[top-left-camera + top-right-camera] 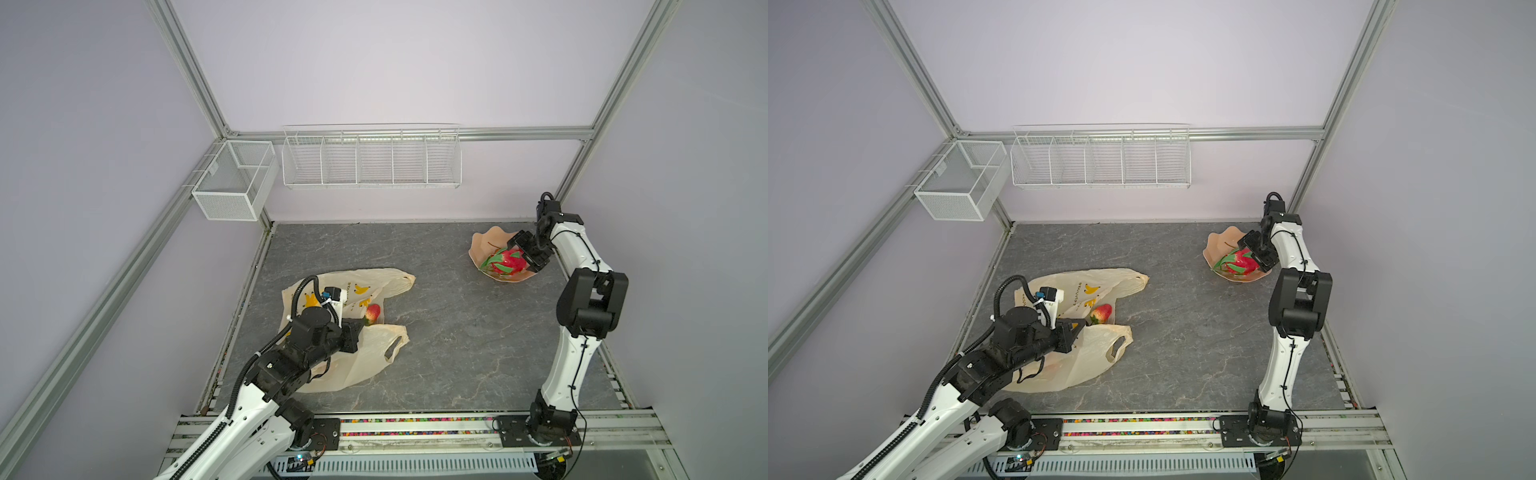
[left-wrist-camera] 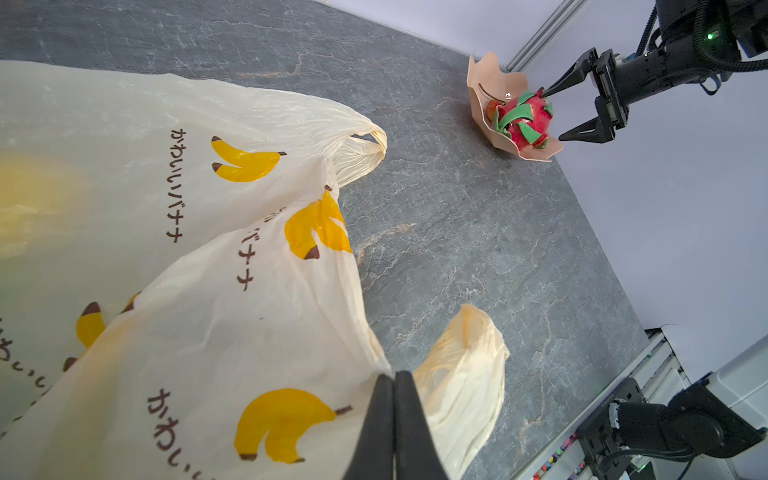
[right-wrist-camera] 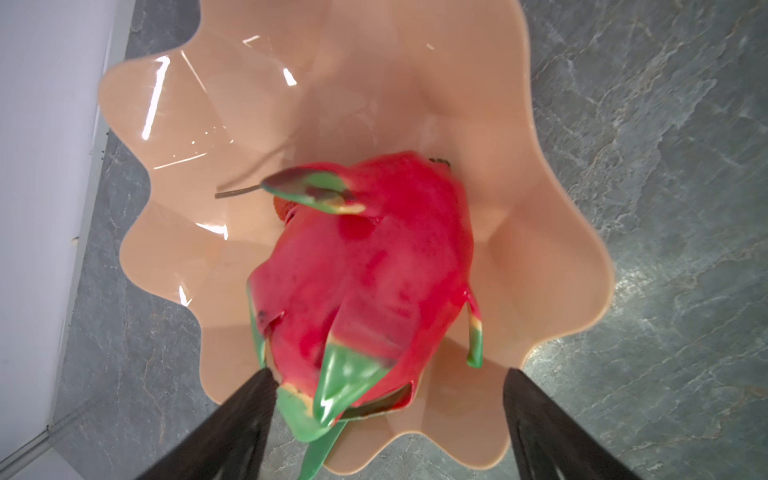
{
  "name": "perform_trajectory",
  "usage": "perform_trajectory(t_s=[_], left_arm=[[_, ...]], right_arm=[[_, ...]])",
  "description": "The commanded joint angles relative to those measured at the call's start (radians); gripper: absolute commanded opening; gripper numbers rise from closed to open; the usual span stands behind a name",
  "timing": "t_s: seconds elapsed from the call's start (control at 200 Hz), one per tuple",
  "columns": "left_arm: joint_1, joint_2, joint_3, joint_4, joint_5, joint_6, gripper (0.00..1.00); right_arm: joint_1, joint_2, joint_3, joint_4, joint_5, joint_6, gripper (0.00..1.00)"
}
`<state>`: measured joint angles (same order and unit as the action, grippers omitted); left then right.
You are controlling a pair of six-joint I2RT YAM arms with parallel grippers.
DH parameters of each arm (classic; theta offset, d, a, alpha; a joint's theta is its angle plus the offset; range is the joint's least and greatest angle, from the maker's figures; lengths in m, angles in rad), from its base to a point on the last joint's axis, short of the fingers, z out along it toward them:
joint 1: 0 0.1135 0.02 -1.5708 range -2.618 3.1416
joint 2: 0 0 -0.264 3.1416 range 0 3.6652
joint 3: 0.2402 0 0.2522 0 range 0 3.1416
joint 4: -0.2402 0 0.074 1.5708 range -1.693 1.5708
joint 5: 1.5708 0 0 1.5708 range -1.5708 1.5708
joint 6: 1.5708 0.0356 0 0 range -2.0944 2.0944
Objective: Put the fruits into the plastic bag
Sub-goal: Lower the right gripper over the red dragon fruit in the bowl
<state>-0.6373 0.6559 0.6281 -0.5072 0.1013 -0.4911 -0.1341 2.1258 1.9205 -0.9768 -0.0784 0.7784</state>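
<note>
The dragon fruit (image 3: pixel 361 270) sits in the bowl (image 3: pixel 540 208) at 2 o'clock on the desk (image 1: pixel 436 332), with your right end effector (image 2: pixel 553 114) spread around its end. It looks light but glossy, so grip the red body, not the scales. Your left end effector (image 2: pixel 394 376) pinches the bag (image 2: pixel 208 208).

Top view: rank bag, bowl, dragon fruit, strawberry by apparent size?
In a top view, largest to smallest:
1. bag, largest by far, even partly hidden
2. bowl
3. dragon fruit, lying in the bowl
4. strawberry, clearly smallest, though nearer the camera
</note>
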Motion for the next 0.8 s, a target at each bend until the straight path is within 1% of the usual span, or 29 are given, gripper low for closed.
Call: perform_trajectory(t_s=[0.0,0.06,0.075,0.145,0.43,0.6,0.795], left_arm=[[-0.004,-0.012,0.005,-0.014,-0.014,0.008,0.0],[-0.004,-0.013,0.005,-0.014,-0.014,0.01,0.0],[-0.004,-0.012,0.005,-0.016,-0.014,0.008,0.0],[-0.004,-0.013,0.004,-0.016,-0.014,0.009,0.0],[-0.004,-0.012,0.002,-0.016,-0.008,0.01,0.0],[-0.004,-0.009,0.001,-0.018,-0.006,0.01,0.0],[-0.004,-0.008,-0.001,-0.017,-0.005,0.008,0.0]], right_arm=[[-0.008,0.036,0.021,0.011,-0.027,0.069,0.88],[-0.009,0.044,0.017,0.012,-0.035,0.085,0.88],[-0.009,0.046,0.016,0.04,-0.037,0.089,0.88],[-0.009,0.052,0.013,0.058,-0.04,0.107,0.88],[-0.008,0.089,0.007,0.076,-0.046,0.149,0.88],[-0.01,0.045,-0.016,0.126,-0.059,0.156,0.88],[-0.009,-0.039,0.003,0.086,-0.043,0.138,0.88]])
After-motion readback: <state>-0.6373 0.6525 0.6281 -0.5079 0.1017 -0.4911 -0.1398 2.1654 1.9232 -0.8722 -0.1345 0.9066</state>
